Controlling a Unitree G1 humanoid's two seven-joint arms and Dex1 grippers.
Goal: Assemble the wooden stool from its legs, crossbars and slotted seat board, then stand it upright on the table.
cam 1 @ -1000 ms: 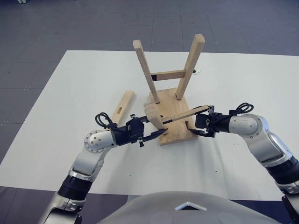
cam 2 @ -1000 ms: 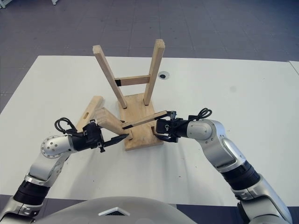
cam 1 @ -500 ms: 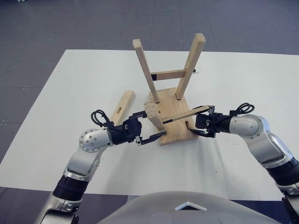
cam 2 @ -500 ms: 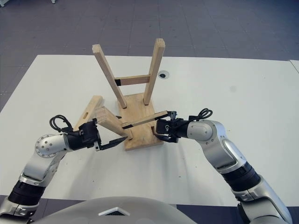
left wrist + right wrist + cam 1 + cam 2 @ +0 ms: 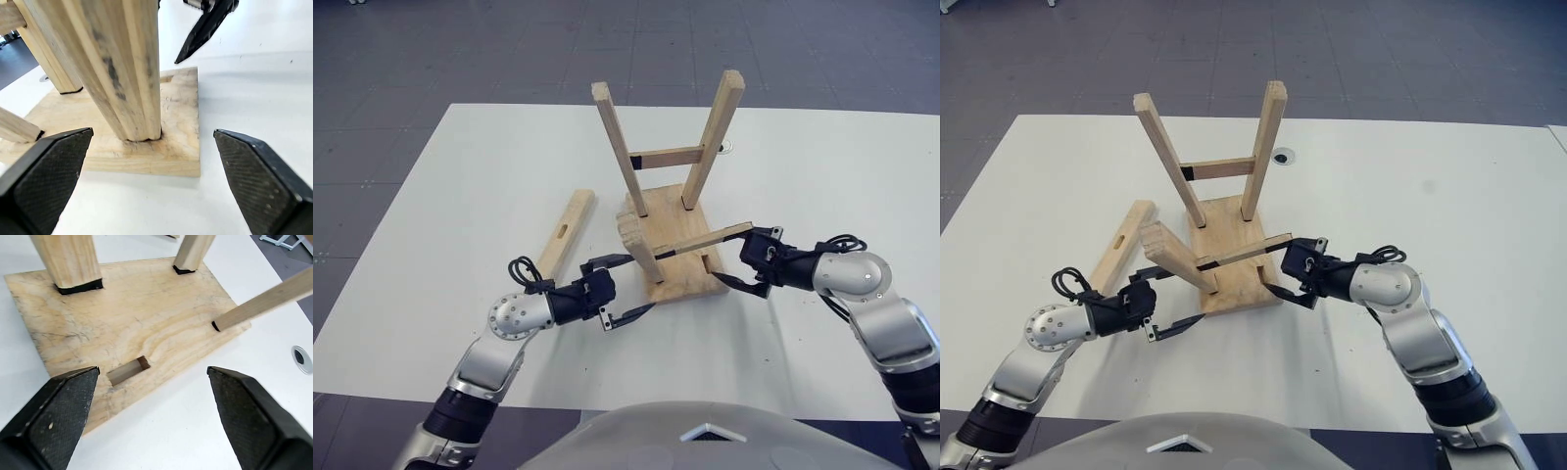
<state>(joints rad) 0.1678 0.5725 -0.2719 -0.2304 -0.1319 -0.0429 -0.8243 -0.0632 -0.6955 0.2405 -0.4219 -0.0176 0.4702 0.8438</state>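
The slotted seat board (image 5: 677,257) lies flat on the white table (image 5: 489,166). Two legs (image 5: 619,147) stand in its far side, joined by a crossbar (image 5: 668,156). A third leg (image 5: 639,242) leans in the near left corner, and a thin crossbar (image 5: 705,238) juts from it to the right. One slot (image 5: 128,370) is empty. A loose leg (image 5: 566,233) lies to the left. My left gripper (image 5: 641,282) is open, its jaws straddling the third leg's foot (image 5: 122,63) without touching. My right gripper (image 5: 738,257) is open just off the board's right edge, below the crossbar's free end.
A round grommet hole (image 5: 729,149) sits in the table beyond the stool. The table's right side and the strip along the front edge are bare white surface. Dark floor surrounds the table.
My left gripper has drawn back toward me and lower, off the tilted leg. My right gripper has risen slightly, still near the crossbar's end. The stool parts have stayed put.
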